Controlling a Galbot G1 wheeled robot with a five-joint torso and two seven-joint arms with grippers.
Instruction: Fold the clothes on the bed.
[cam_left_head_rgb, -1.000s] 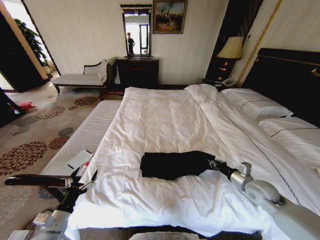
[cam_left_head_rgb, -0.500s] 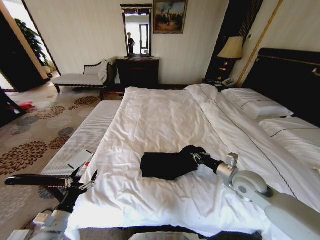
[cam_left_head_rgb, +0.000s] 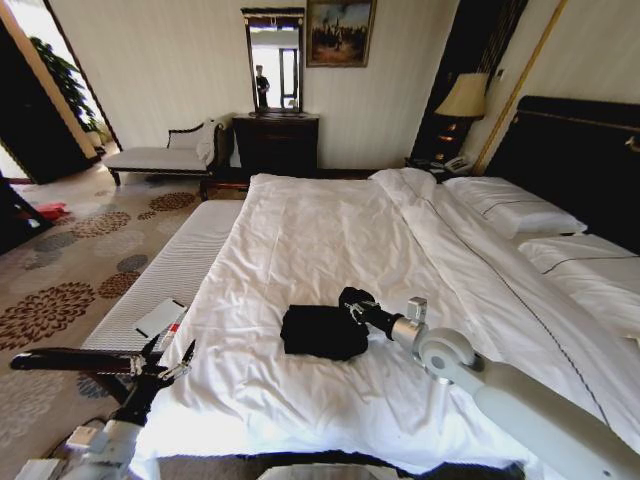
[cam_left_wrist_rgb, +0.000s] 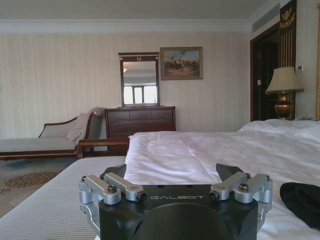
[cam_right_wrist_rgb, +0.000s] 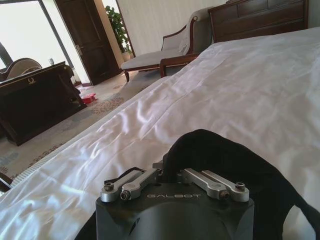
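The clothes, a black T-shirt, lie bunched in a compact fold on the white duvet of the bed, near its front. My right gripper is at the shirt's upper right edge, shut on a raised fold of black fabric. In the right wrist view the right gripper has its jaws close together around the cloth. My left gripper hangs off the bed's left side, low and apart from the shirt. In its own view the left gripper is open with nothing in it, and the shirt lies off to one side.
A pale striped bench runs along the bed's left side with a white notebook on it. Pillows and a dark headboard are at the right. A chaise, a dresser and a lamp stand along the far wall.
My right gripper has moved left across the bed with the shirt's right part in it, folding that part over the rest. The shirt is now much narrower. The left arm has not moved.
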